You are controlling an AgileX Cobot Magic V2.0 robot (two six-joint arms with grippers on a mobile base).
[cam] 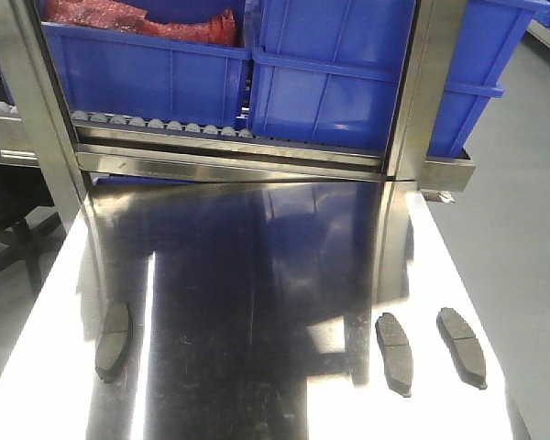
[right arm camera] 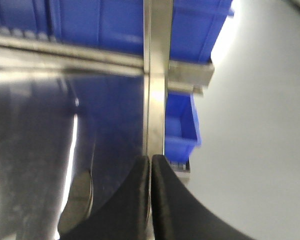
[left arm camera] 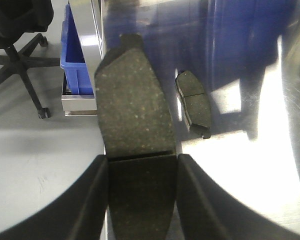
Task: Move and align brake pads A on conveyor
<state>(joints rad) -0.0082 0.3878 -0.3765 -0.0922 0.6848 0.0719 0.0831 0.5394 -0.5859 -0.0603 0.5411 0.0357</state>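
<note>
Steel table [cam: 257,275] fills front cam, blue bins [cam: 330,73] on roller rack [cam: 165,124] behind. Conveyor is this steel table, straight ahead. On left wrist cam the left gripper [left arm camera: 142,159] is clamped on the held pad [left arm camera: 132,105]: fingers on its two long edges at the near half, groove level w/ fingertips, long axis running straight fwd out of the jaws, far end across table's left edge. Looks lifted, can't confirm. Three more flat on table: left pad [cam: 113,341] near left edge, mid-right pad [cam: 394,353] and far-right pad [cam: 462,346] side by side, not touching, near right edge; all roughly front-to-back. Left wrist cam shows one, prob left pad, just right of and beyond held pad, apart from it. Right gripper [right arm camera: 150,162] has fingers pressed together, nothing between, at table's right edge by steel post [right arm camera: 157,75]. Judgement: left arm does the placing; pad axis = jaw axis, so aligning on conveyor comes down to wrist yaw. Right arm is nearer the two right-side pads.
</note>
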